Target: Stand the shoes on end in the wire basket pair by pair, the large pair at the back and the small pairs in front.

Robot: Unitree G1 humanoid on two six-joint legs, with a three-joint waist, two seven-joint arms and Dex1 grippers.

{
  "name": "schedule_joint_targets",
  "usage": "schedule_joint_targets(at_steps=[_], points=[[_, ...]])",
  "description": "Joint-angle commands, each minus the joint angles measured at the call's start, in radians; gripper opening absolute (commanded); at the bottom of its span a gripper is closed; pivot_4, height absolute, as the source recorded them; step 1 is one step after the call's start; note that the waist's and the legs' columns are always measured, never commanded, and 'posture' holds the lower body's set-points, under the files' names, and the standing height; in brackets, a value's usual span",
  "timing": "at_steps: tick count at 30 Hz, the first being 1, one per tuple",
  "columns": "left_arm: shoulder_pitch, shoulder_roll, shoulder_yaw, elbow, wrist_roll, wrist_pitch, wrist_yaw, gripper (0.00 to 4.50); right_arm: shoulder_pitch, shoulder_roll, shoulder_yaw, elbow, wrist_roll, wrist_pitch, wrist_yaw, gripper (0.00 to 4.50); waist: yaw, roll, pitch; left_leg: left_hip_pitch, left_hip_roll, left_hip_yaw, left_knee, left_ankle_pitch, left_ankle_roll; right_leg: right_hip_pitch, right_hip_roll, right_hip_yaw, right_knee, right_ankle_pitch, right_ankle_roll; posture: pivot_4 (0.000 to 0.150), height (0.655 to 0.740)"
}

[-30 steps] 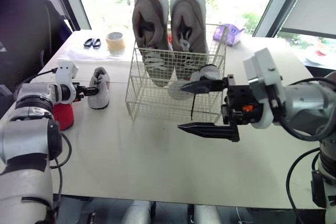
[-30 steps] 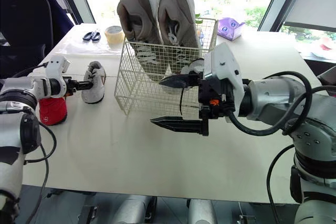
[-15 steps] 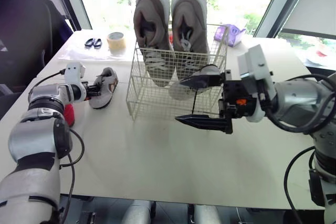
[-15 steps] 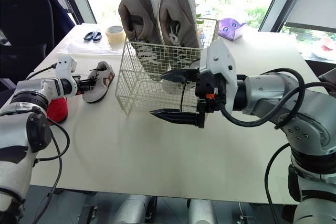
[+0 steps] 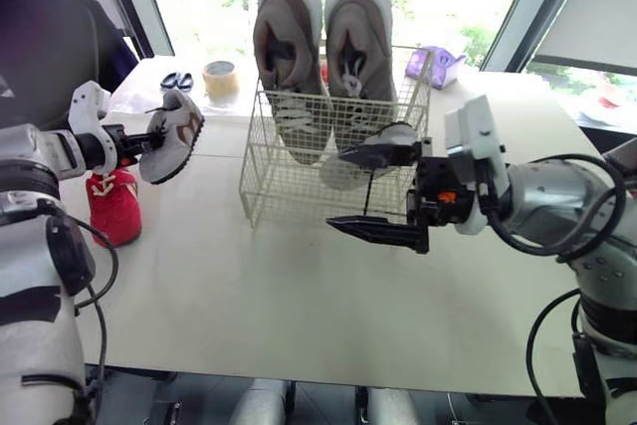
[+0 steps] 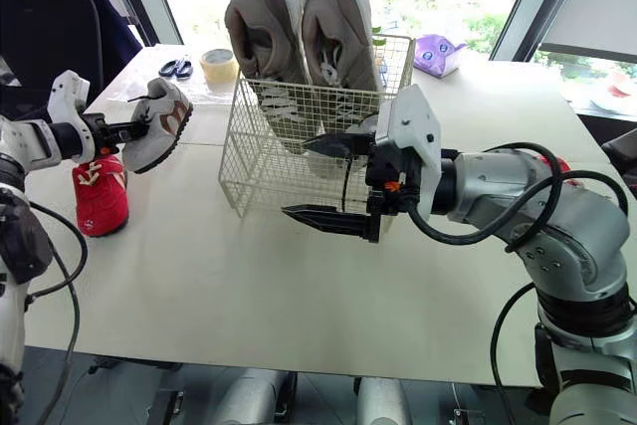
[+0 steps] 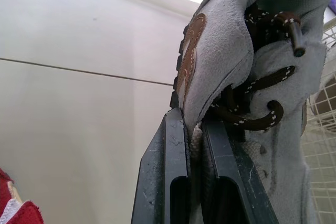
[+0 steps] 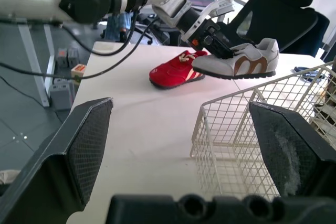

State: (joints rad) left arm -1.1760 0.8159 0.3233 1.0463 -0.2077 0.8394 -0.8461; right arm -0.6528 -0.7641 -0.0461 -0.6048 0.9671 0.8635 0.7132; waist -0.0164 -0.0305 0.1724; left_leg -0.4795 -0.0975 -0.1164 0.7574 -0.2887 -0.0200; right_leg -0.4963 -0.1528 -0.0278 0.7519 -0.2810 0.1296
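Note:
My left gripper [image 5: 139,143] is shut on the upper of a small grey shoe with brown stripes [image 5: 171,134], holding it in the air left of the wire basket [image 5: 299,196]. The left wrist view shows its fingers [image 7: 176,140] pinching the shoe's upper beside the laces. A small red shoe [image 5: 112,204] lies on the table below it. The large grey pair [image 5: 323,47] stands on end at the basket's back. Another pale small shoe [image 5: 334,174] sits in the basket's front right, partly hidden. My right gripper [image 5: 338,191] is open and empty, just in front of the basket.
A tape roll [image 5: 219,77] and scissors [image 5: 176,80] lie at the table's back left. A purple object [image 5: 438,65] sits behind the basket on the right. A dark office chair [image 8: 283,9] stands off the table's left side.
My left gripper has lifted the grey shoe off the table and swung it up and left, uncovering the red shoe. My right gripper has drifted slightly left, still open.

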Motion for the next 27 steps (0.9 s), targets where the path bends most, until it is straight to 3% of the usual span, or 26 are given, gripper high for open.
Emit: schedule_joint_targets(at_steps=[1,3,7,9,12,16,20,27], points=[[0.128,-0.127,0.261,-0.582,-0.203,-0.088,0.170,0.03,-0.009,0.009,-0.056,0.025,0.009,-0.019,-0.023,4.50,0.002,0.000,0.000,-0.001,0.000,-0.001,0.001,0.000,0.000,0.000,-0.001,0.000,-0.001,0.000,0.000,0.150,0.6595],[0.226,-0.254,0.327,-0.904,-0.282,-0.070,0.292,0.03,-0.018,0.007,-0.083,0.051,0.023,-0.012,-0.034,4.50,0.007,-0.001,0.000,-0.002,0.001,-0.001,0.001,0.000,-0.001,0.000,-0.002,0.001,-0.002,0.000,-0.001,0.150,0.6595],[0.421,-0.472,0.221,-1.368,-0.286,-0.147,0.467,0.03,-0.050,-0.014,-0.086,0.120,0.014,-0.001,-0.004,4.50,0.001,0.001,-0.001,0.001,0.000,0.001,0.004,0.004,-0.007,0.004,-0.002,0.002,-0.004,0.001,0.001,0.150,0.6595],[0.472,-0.551,0.181,-1.489,-0.271,-0.175,0.559,0.03,-0.069,-0.027,-0.069,0.155,-0.009,-0.004,0.023,4.50,0.004,0.001,-0.001,0.002,0.001,0.002,0.004,0.004,-0.007,0.005,-0.001,0.003,-0.003,0.002,0.000,0.150,0.6595],[0.554,-0.601,0.090,-1.624,-0.256,-0.228,0.587,0.03,-0.121,-0.031,-0.031,0.213,-0.043,-0.007,0.070,4.50,0.002,0.001,-0.001,0.002,0.002,0.001,0.004,0.000,-0.001,0.004,0.000,0.002,-0.001,0.003,-0.002,0.150,0.6595],[0.639,-0.618,-0.018,-1.665,-0.226,-0.325,0.573,0.03,-0.179,-0.023,0.000,0.284,-0.078,-0.013,0.126,4.50,0.005,0.002,-0.001,0.002,0.003,0.002,0.005,0.000,-0.001,0.004,0.001,0.001,0.000,0.003,-0.003,0.150,0.6595],[0.686,-0.648,-0.176,-1.589,-0.135,-0.532,0.512,0.03,-0.203,-0.036,0.005,0.320,-0.080,0.021,0.168,4.50,0.013,0.002,-0.001,0.001,0.003,0.002,0.007,0.000,0.000,0.004,0.001,0.000,0.000,0.003,-0.003,0.150,0.6595],[0.636,-0.749,-0.258,-1.303,-0.047,-0.878,0.497,0.03,-0.149,-0.188,-0.096,0.235,0.158,0.301,0.204,4.50,0.034,0.002,-0.001,-0.001,0.002,0.003,0.009,-0.002,0.003,0.004,-0.001,0.000,-0.002,0.003,-0.003,0.150,0.6595]])
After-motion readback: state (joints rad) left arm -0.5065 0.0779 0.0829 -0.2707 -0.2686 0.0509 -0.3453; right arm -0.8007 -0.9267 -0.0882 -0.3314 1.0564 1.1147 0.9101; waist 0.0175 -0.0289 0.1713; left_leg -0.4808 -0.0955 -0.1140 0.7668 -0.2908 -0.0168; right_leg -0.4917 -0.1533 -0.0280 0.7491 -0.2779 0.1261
